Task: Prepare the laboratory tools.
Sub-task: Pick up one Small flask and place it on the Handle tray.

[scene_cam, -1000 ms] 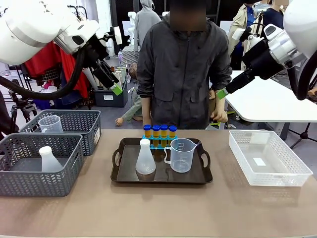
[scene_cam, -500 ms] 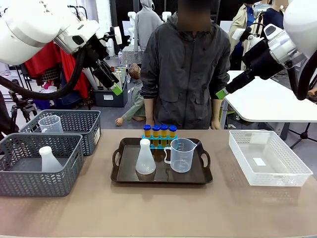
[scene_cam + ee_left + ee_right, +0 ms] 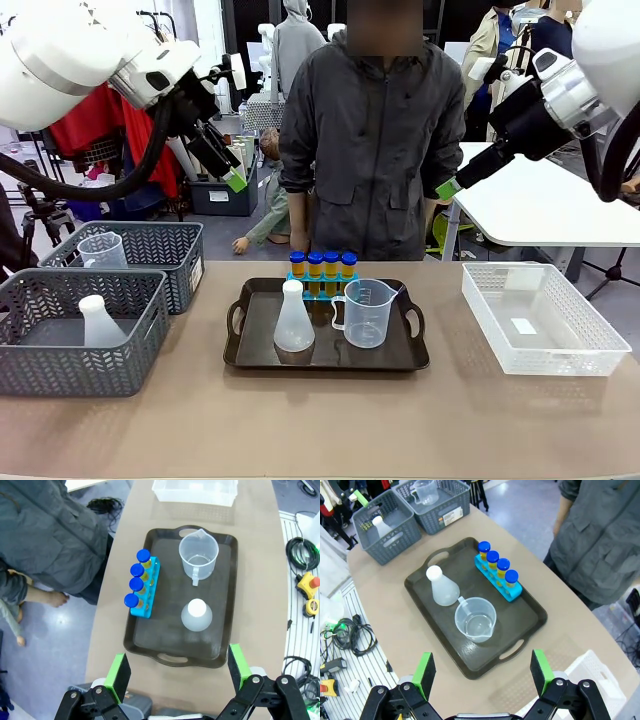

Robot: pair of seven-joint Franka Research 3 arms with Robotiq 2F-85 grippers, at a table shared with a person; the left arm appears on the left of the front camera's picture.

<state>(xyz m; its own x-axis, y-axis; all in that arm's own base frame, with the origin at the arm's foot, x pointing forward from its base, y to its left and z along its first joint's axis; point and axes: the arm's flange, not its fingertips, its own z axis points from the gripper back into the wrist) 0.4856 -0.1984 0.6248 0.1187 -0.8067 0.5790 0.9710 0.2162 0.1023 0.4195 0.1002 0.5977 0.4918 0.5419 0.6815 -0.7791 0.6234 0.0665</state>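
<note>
Flask [image 3: 293, 318] mid-frame on tray [image 3: 250, 350]: light, slick plastic, tippy, so grab neck. Left gripper [image 3: 177, 669] and right gripper [image 3: 481, 671] fingers spread, empty.

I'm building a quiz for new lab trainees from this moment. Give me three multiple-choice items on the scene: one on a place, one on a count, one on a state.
1. Where does the blue rack stand?
A. on the dark tray
B. in a grey basket
C. in the white crate

2. How many blue-capped test tubes does it hold?
A. two
B. four
C. six

3. How is the left gripper?
A. shut on the flask
B. open, holding nothing
C. shut on the beaker

Answers:
1. A, it sits at the tray's far edge.
2. B, four caps stand in a row.
3. B, its green pads are spread wide above the table.
</note>
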